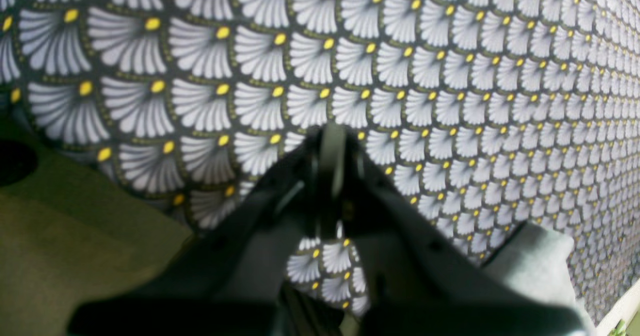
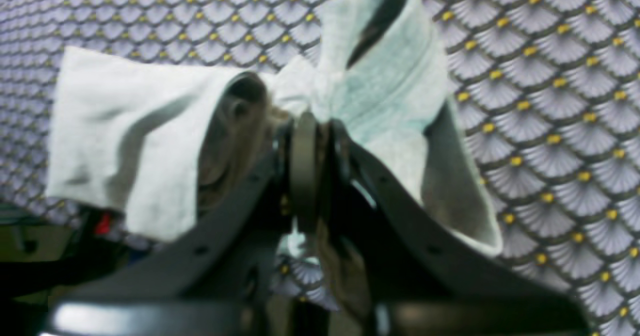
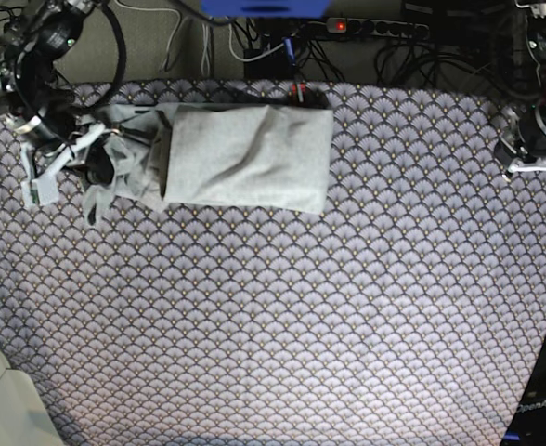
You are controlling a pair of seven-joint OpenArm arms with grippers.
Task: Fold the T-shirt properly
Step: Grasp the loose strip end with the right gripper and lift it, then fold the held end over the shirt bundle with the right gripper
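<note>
left wrist: left gripper [image 1: 330, 145] has its jaws together on nothing – only purple fan-scale tablecloth [image 1: 450, 75] under it; a pale grey corner, probably of the T-shirt [image 1: 535, 256], sits at lower right, apart from the tips.
right wrist: right gripper [image 2: 307, 140] is pinched nearly closed on a bunched edge of the T-shirt [image 2: 380, 95]; cloth flares out on both sides of the jaws, so several layers are likely caught.
base: T-shirt [image 3: 245, 153] lies at the far edge of the tablecloth [image 3: 301, 316], main body a folded block, loose crumpled end trailing to the right gripper [image 3: 45, 172]; left gripper [image 3: 533, 153] is parked well apart on the other side.
step: my read – fold the loose end over the block. Lift enough to clear the bunching, carry it flat across, align edges, release only once it lies down.
risk: layers dragging the block askew.
writing: none legible in any view; no print visible on the shirt.
</note>
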